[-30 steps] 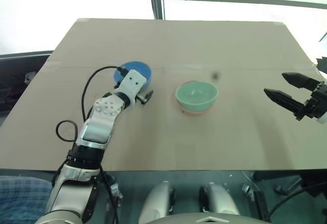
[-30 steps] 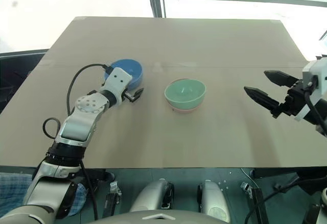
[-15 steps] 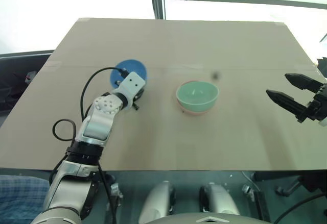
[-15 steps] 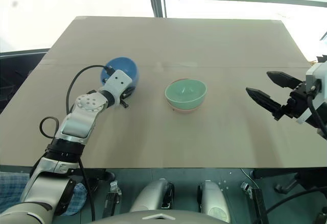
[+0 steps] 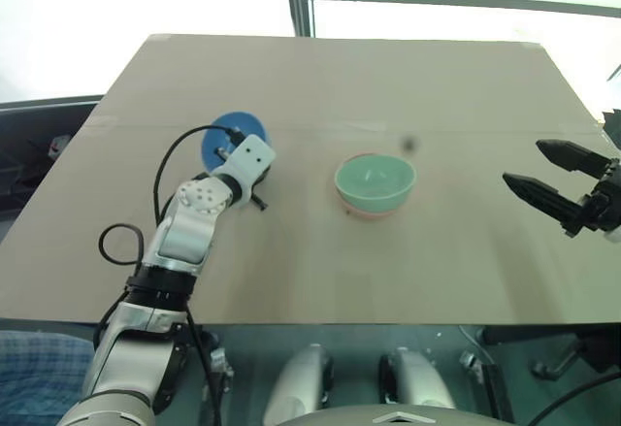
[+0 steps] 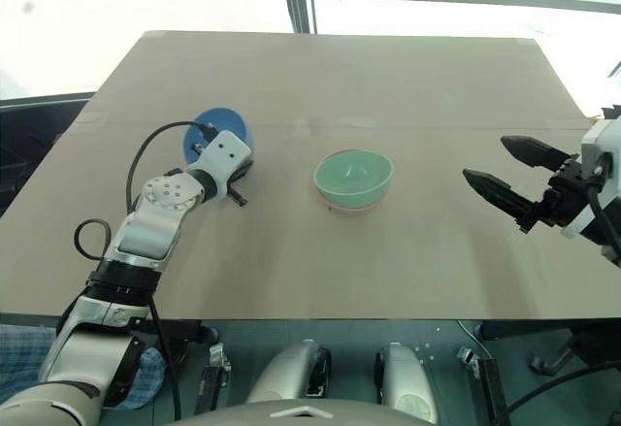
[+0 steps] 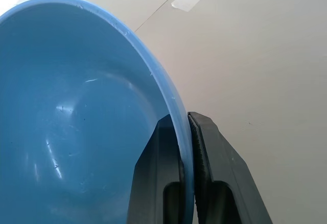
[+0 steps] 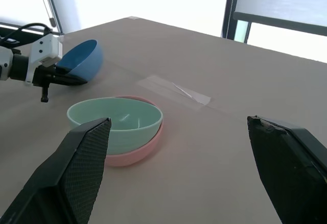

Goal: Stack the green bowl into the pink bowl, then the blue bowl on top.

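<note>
The bench is a flat tan board, seen from the head views with its far edge at the top. Your left gripper is closed on the blue bowl: in the left wrist view one black finger lies inside the wall and the other outside, with the rim pinched between them. The blue bowl is plain, smooth, medium-blue plastic with faint scuffs on its inner wall. It is tipped up on its side, its opening turned toward the gripper, and stands in the left half of the bench, about midway between the near and far edges. You cannot tell whether its lower edge touches the bench.

The green bowl is pale mint, smooth and upright. It sits nested in the pink bowl, of which only a salmon band shows below the green rim. This pair stands near the middle of the bench, well apart from the blue bowl and to its right.

Your right gripper hangs near the right edge of the bench with its two black fingers spread wide and nothing between them. It points toward the nested pair and is well apart from it.

A strip of clear tape lies flat on the bench beyond the nested pair.
</note>
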